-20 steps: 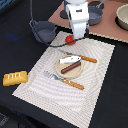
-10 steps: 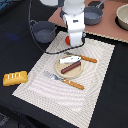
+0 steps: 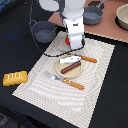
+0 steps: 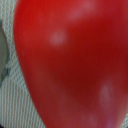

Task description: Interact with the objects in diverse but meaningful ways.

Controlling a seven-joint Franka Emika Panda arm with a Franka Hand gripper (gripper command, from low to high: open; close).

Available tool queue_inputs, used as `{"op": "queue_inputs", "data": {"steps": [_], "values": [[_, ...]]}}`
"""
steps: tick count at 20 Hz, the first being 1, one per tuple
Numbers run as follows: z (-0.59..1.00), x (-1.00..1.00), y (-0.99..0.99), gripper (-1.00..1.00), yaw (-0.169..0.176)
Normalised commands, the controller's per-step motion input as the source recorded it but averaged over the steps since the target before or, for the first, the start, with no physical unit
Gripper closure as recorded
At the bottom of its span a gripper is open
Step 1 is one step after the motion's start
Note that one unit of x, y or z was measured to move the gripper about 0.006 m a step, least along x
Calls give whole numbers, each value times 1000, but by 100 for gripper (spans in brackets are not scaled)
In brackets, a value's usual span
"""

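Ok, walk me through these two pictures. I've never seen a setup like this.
The exterior view shows a white robot arm standing over a table, its gripper pointing down at a striped placemat. On the mat sits a small plate holding a brown sausage and a pale flat piece, with a knife and a fork beside it. A yellow bread loaf lies off the mat; grey pots stand behind. The other picture comes from a camera on the arm's wrist: a red tomato fills it, very close. The gripper is open and is not holding it.
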Motion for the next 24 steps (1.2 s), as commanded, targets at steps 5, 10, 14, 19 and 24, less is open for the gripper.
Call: {"op": "queue_inputs", "data": {"steps": [5,10,14,19,24], "values": [[235,459,413,100,0],[221,388,369,100,0],[249,359,356,100,0],[800,277,76,100,0],[638,-132,-499,100,0]]}}
